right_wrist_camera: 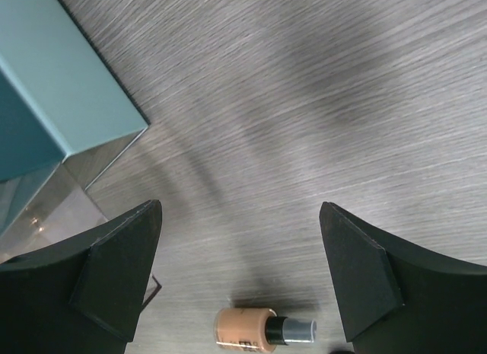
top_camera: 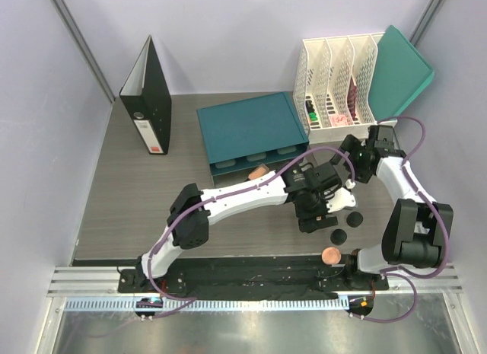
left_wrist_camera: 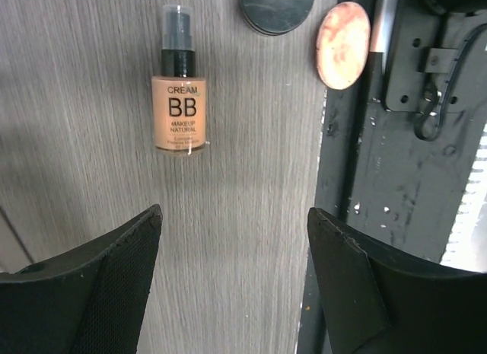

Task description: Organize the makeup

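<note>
Tabletop (top_camera: 152, 202): teal drawer box (top_camera: 247, 129) mid far edge. Left gripper (left_wrist_camera: 234, 213) wide, empty, over the bottle (left_wrist_camera: 179, 103), which lies flat toward the near-right corner. Right gripper (right_wrist_camera: 240, 208) wide, empty, near the box. Two black jars (top_camera: 354, 218) close by the bottle; peach disc (left_wrist_camera: 342, 44) at the near edge.

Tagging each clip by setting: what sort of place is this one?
Likely a lab robot cell staged as an office desk: bare partition walls enclose a wood-grain table carrying a black binder, a white file sorter and a teal drawer box.

On the table (top_camera: 129, 209), 2 black round jars (top_camera: 354, 218) lie just beyond a peach disc (top_camera: 331, 256).
</note>
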Controlling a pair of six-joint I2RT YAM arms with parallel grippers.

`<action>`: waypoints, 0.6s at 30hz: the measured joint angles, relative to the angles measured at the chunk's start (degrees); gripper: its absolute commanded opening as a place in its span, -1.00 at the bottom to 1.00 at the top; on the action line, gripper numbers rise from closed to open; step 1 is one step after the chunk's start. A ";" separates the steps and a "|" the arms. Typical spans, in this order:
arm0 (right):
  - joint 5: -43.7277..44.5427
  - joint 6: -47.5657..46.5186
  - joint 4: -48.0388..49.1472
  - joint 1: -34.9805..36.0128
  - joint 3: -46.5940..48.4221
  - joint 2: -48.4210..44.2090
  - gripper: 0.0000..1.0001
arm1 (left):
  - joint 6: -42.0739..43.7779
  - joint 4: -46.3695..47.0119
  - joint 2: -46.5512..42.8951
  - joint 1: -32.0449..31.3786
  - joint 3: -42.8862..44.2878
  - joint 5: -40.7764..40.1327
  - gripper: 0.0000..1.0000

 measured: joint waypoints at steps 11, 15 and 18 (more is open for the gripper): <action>-1.33 2.25 1.11 -4.11 1.99 8.61 0.80 | -0.28 3.74 7.52 0.00 3.17 0.00 0.54; -1.95 2.49 1.07 -4.74 2.14 9.49 0.79 | -0.55 5.46 10.03 0.00 3.93 -0.17 0.53; -2.60 2.49 1.09 -4.74 2.16 9.49 0.79 | -0.74 6.49 11.54 0.00 4.04 -1.53 0.52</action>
